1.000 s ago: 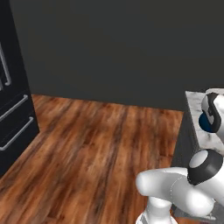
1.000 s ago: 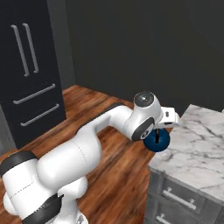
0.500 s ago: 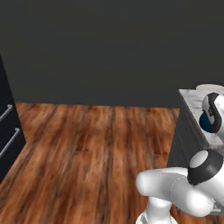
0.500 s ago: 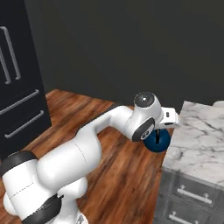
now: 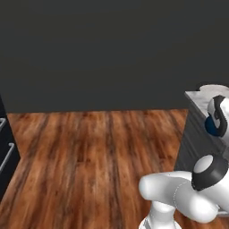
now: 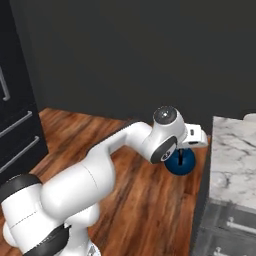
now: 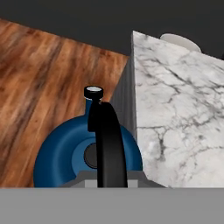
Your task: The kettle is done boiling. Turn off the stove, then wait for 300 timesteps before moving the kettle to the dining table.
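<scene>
The blue kettle (image 6: 181,162) hangs in the air beside the near edge of the dining table (image 6: 235,160), over the wood floor. My gripper (image 6: 181,149) is shut on its thin black arched handle (image 7: 107,140). In the hand view the kettle (image 7: 61,155) sits left of the white marble top (image 7: 179,109), with its spout facing up the picture. From the left base view the kettle (image 5: 211,126) shows at the far right, in front of the table's corner (image 5: 197,96). The stove is out of view.
A white seat stands behind the far edge of the marble top. Grey drawers (image 6: 230,227) form the table's side. A black fridge (image 6: 15,125) stands at the left. Wood floor (image 5: 89,156) lies open before a dark wall.
The whole picture has slid left as the base moves: the fridge has nearly gone from the left base view and the table has come nearer. The kettle stays held in the shut gripper.
</scene>
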### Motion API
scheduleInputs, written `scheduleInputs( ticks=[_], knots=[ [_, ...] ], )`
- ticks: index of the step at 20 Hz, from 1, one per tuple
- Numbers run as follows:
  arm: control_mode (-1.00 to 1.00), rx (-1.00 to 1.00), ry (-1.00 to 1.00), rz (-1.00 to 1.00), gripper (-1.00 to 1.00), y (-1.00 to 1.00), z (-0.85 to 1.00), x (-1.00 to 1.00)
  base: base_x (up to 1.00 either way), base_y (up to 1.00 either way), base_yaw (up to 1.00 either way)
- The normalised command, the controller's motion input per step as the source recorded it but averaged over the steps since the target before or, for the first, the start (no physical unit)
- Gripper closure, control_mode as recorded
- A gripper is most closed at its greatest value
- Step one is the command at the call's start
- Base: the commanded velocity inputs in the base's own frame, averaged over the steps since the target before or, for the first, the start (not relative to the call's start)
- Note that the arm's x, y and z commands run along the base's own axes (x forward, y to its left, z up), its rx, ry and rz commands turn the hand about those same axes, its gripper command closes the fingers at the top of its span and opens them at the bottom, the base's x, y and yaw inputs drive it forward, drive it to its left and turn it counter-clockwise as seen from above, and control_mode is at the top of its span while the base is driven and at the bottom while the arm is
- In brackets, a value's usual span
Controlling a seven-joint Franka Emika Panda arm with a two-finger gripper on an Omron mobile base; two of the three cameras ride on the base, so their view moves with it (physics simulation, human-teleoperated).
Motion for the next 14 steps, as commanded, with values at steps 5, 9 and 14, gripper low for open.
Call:
scheduleInputs(
  ticks=[5, 9, 14],
  knots=[
    [1.0, 0.0, 0.0, 0.0, 1.0, 0.0, 0.0, 0.0, 0.6, 0.06, -0.21],
    [1.0, 0.0, 0.0, 0.0, 1.0, 0.0, 0.0, 0.0, 0.59, 0.01, -0.24],
    [1.0, 0.0, 0.0, 0.0, 1.0, 0.0, 0.0, 0.0, 0.56, 0.02, -0.27]
  ],
)
